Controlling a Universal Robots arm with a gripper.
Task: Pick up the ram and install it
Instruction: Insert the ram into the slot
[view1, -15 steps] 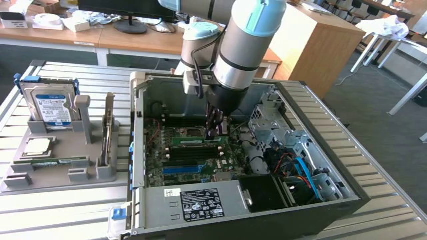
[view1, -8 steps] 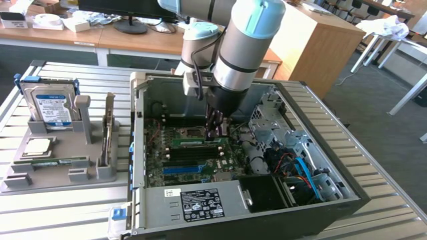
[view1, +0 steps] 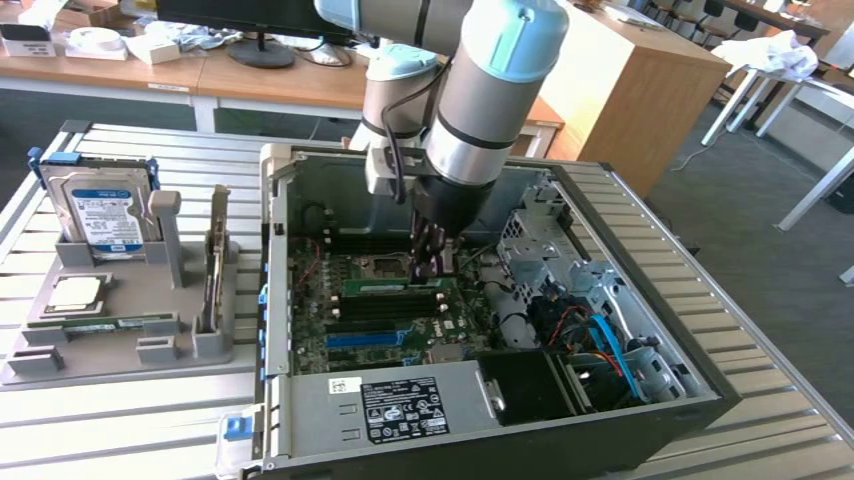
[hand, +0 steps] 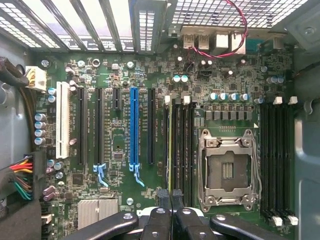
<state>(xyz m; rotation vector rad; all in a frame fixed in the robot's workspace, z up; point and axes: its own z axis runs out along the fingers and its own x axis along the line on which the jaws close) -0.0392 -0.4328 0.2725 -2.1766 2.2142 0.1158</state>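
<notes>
The ram (view1: 390, 286) is a narrow green stick standing on edge in one of the motherboard's black memory slots inside the open computer case (view1: 274, 300). In the wrist view the ram (hand: 170, 145) appears edge-on as a thin yellow-green line between white slot latches. My gripper (view1: 434, 268) reaches down into the case, directly over one end of the stick. Its black fingers (hand: 164, 200) are pressed together, shut, with nothing visible between them. Whether the tips touch the ram's top edge I cannot tell.
The empty processor socket (hand: 227, 170) lies beside the memory slots, with more black slots (hand: 277, 155) past it. Left of the case, a grey holder (view1: 120, 345) carries a blue-labelled hard drive (view1: 104, 215), a silver processor (view1: 76, 292) and a flat green stick (view1: 107, 323).
</notes>
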